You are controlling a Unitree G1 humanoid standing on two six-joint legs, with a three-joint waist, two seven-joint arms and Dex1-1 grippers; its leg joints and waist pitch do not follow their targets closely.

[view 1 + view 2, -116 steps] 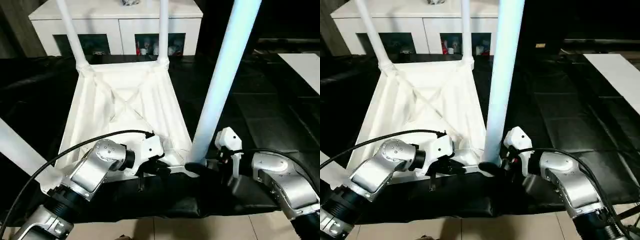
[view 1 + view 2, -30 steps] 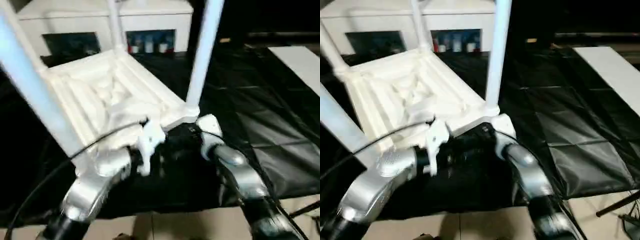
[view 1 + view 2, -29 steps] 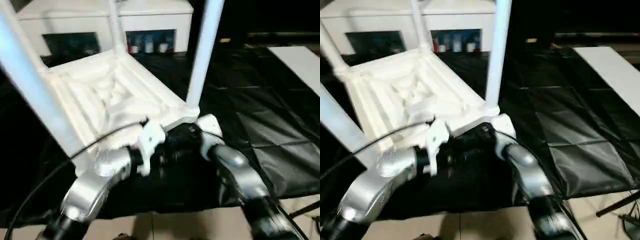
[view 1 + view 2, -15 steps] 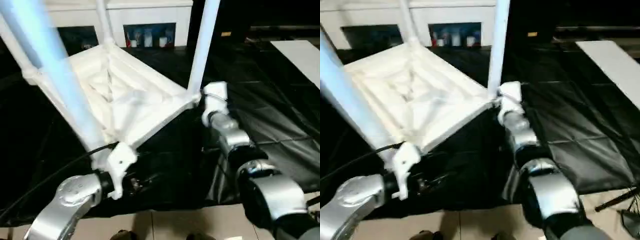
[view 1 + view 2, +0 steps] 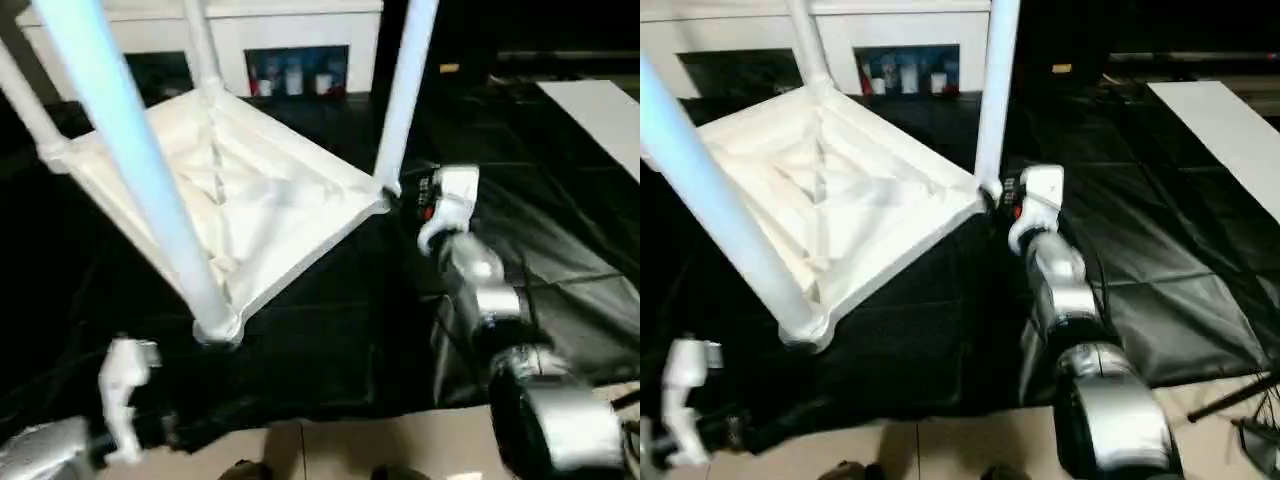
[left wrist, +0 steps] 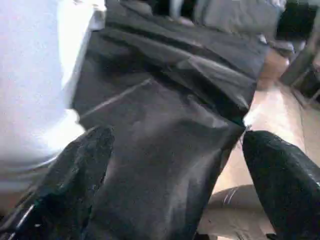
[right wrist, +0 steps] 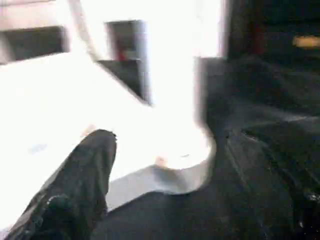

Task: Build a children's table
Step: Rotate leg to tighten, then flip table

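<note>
**A:** So the tabletop (image 5: 240, 200) is upside down on the black sheet (image 5: 560, 230), turned corner-on to the robot, ribs facing up, with all 4 legs (image 5: 130, 170) standing in the corner sockets. The white cabinet (image 5: 890, 40) sits just behind it. Looks mostly built to me. What could still go sideways?

**B:** Main worry is the right gripper (image 7: 165, 165). It's right at the tabletop's right corner, jaws spread with the socket and the leg base (image 7: 175, 75) sitting just beyond the fingertips (image 7: 75, 185), not pinching anything. If it closes off-centre or the arm swings, it could shove that corner and the whole thing skids on the sheet, which looks slick and wrinkled.

**A:** And the legs?

**B:** I can't tell how deep any of them are seated. They're tall, so a bump near the base levers hard at the socket. A half-seated one could lean or pop out.

**A:** Left gripper (image 6: 175, 165)?

**B:** Well back from the tabletop's near corner, down by the sheet's edge, jaws wide apart and empty. So nothing's bracing the tabletop if the right side pushes. Flipping it upright 1-handed would be sketchy too.
</note>
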